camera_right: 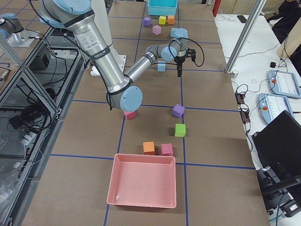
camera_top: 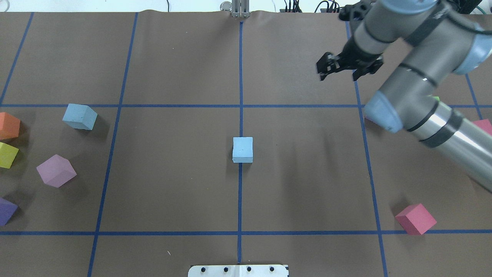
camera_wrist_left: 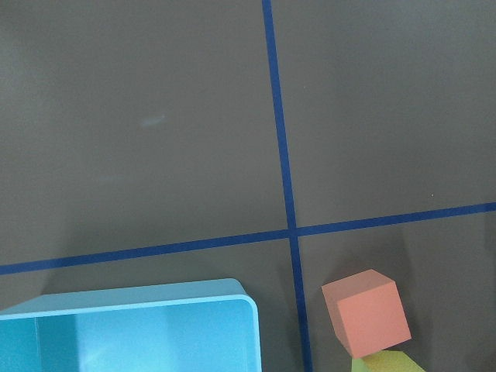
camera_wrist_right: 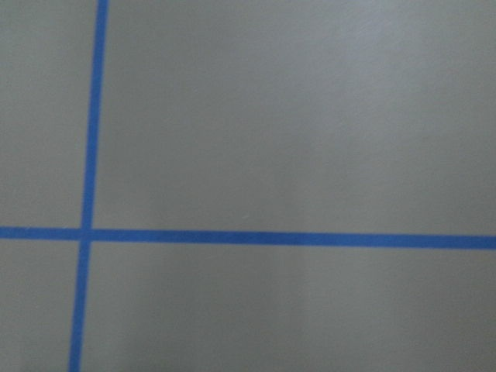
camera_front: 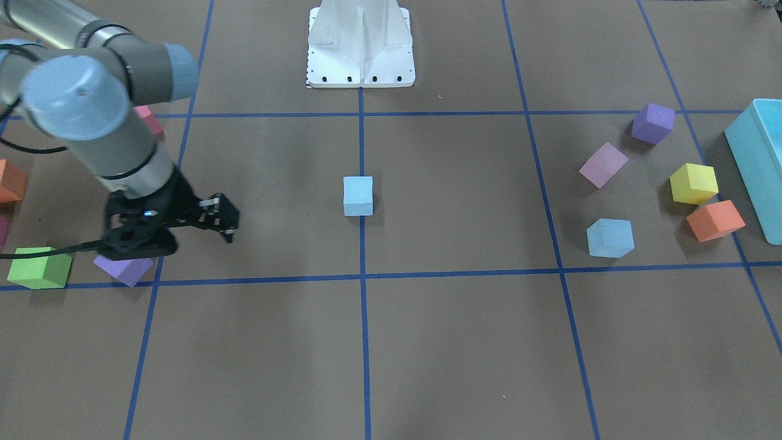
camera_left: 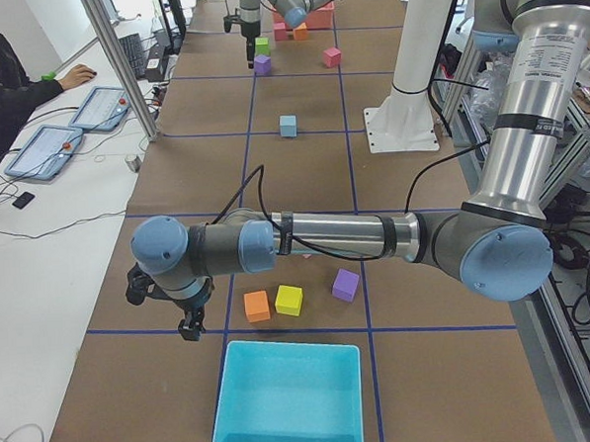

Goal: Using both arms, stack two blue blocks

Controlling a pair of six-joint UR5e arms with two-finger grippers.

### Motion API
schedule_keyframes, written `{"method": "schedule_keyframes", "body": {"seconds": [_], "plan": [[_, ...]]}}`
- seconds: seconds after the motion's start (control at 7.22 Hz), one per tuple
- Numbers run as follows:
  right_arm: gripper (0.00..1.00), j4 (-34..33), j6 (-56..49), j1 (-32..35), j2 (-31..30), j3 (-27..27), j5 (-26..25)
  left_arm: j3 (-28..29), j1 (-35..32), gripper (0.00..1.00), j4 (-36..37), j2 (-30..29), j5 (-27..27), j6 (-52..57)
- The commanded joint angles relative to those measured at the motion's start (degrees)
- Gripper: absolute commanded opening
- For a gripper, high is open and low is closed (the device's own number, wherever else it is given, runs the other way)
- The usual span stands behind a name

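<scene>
One sky-blue block [camera_top: 243, 149] sits on the table's centre line; it also shows in the front view [camera_front: 358, 195]. The other blue block [camera_top: 80, 116] lies tilted on the left side, among other cubes [camera_front: 610, 238]. My right gripper [camera_top: 338, 76] hangs open and empty over the far right part of the table, well away from both blocks [camera_front: 221, 221]. My left gripper [camera_left: 186, 321] shows only in the left side view, beside the turquoise box [camera_left: 290, 399]. It is open.
Pale purple [camera_top: 56, 171], yellow [camera_top: 7, 155], orange [camera_top: 8, 125] and dark purple [camera_top: 5, 211] cubes lie at the left. A pink-red cube [camera_top: 416, 219] lies at the right. Green [camera_front: 40, 267] and purple [camera_front: 125, 269] cubes lie near my right gripper. A pink tray [camera_right: 143, 186] stands at the right end.
</scene>
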Motion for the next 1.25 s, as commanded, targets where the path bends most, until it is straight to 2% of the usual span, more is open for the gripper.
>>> {"method": "schedule_keyframes", "body": {"seconds": [0.0, 0.14, 0.28, 0.42, 0.55, 0.83, 1.11], "plan": [[1.00, -2.2, -26.3, 16.6, -10.2, -0.4, 6.2, -7.6, 7.8, 0.98, -0.4, -0.4, -0.6, -12.5], [1.00, -6.1, -37.7, 22.5, -13.1, -0.6, 6.1, -9.5, 12.6, 0.98, -2.6, -0.4, -0.2, -18.3], [1.00, -8.2, -44.2, 27.3, -15.4, -0.5, 6.6, -9.2, 17.9, 0.98, -8.7, -0.8, 0.0, -25.0], [1.00, -8.5, -46.7, 30.0, -17.8, -0.9, 7.2, -8.7, 22.3, 0.98, -12.9, -1.9, 0.5, -30.8], [1.00, -8.8, -48.1, 31.9, -19.1, -2.1, 7.6, -8.2, 26.0, 0.98, -14.4, -2.6, 0.9, -31.1], [1.00, -8.7, -51.1, 36.1, -21.4, -3.7, 8.3, -3.9, 31.5, 0.98, -17.5, -6.6, 4.1, -31.2], [1.00, -8.4, -51.8, 37.5, -22.0, -5.5, 8.4, 0.9, 32.7, 0.98, -23.1, -6.6, 4.8, -30.8]]}}
